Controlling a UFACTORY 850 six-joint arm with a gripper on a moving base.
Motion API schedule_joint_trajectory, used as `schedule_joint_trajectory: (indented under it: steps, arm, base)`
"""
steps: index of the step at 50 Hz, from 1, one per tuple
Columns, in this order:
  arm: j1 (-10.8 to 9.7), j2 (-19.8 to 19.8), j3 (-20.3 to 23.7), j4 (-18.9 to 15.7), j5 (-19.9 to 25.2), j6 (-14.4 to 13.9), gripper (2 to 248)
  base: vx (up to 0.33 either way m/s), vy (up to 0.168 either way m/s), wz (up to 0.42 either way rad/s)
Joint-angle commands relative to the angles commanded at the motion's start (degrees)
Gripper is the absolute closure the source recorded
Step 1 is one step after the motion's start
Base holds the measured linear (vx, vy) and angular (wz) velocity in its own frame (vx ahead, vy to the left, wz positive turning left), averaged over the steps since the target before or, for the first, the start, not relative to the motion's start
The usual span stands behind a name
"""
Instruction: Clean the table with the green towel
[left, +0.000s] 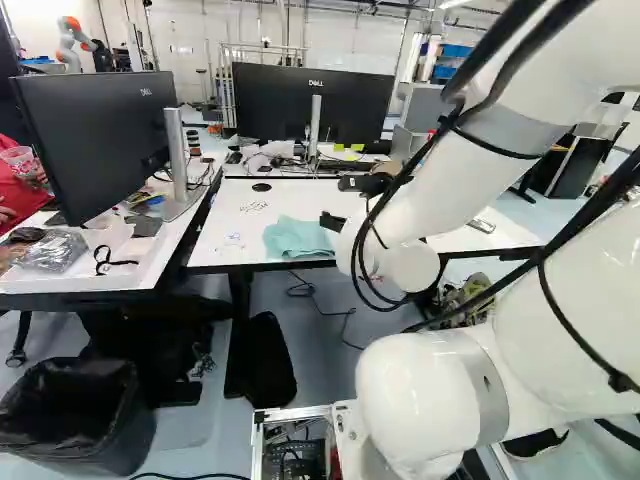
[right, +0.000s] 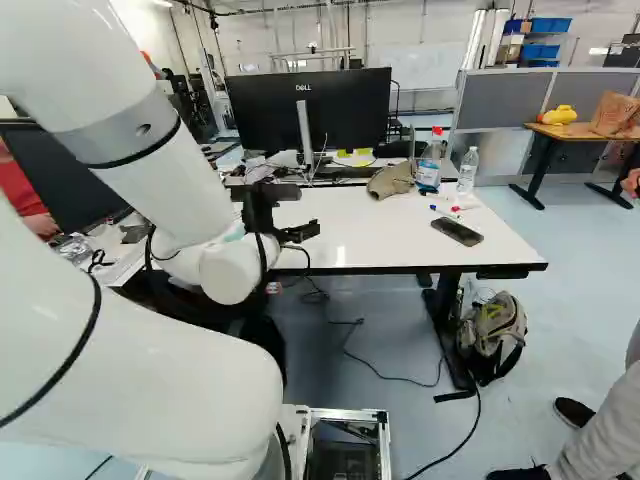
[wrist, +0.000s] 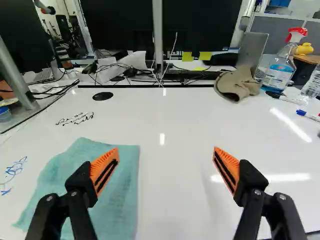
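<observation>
one pale green cloth towel (wrist: 90, 180) lies loosely spread on the white rectangular table (wrist: 175, 115), near its front edge. the black two-finger gripper (right: 309, 210) with orange pads is spread wide and grasps nothing; one finger hangs over the towel, the other over the tabletop beside it. black marker scribbles (wrist: 75, 118) lie beyond the towel, and blue scribbles (wrist: 13, 172) just beside it. farther back is a flat round black disc (wrist: 103, 96).

toward the right of the right base view, several things stand in the way of wiping: a crumpled khaki cloth item (right: 390, 179), capped markers (right: 444, 211) and a dark rectangular phone (right: 457, 231). behind the table's rear edge, a wide black monitor (left: 312, 100) rises on a silver stand, among tangled cables, white papers and yellow sticky notes (right: 355, 153).

as for containers, a clear plastic spray bottle (wrist: 281, 65) with a red head stands beside the khaki item, a blue label on its lower part. a clear plastic bottle (right: 468, 170) with a white cap is near it; its contents cannot be told. on the floor, a black bin (left: 75, 415) has a dark liner, and what it holds is unclear. a grey-green backpack (right: 495, 335) sits by the table leg.
</observation>
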Motion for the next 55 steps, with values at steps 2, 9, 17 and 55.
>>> schedule_joint_trajectory:
  steps: [2, 9, 17, 55]
  arm:
    - [0.36, -0.09, -0.37, 0.0, 0.0, 0.0, 3]
    - [1.83, -0.06, -1.38, 0.0, 0.0, 0.0, 3]
    - [3.61, -0.18, -2.06, 0.0, 0.0, 0.0, 3]
    - [11.68, -5.28, -6.58, 0.05, -2.01, 0.0, 3]
  base:
    - [0.0, 0.0, 0.0]
    - [0.0, 0.0, 0.0]
    - [0.0, 0.0, 0.0]
    - [0.0, 0.0, 0.0]
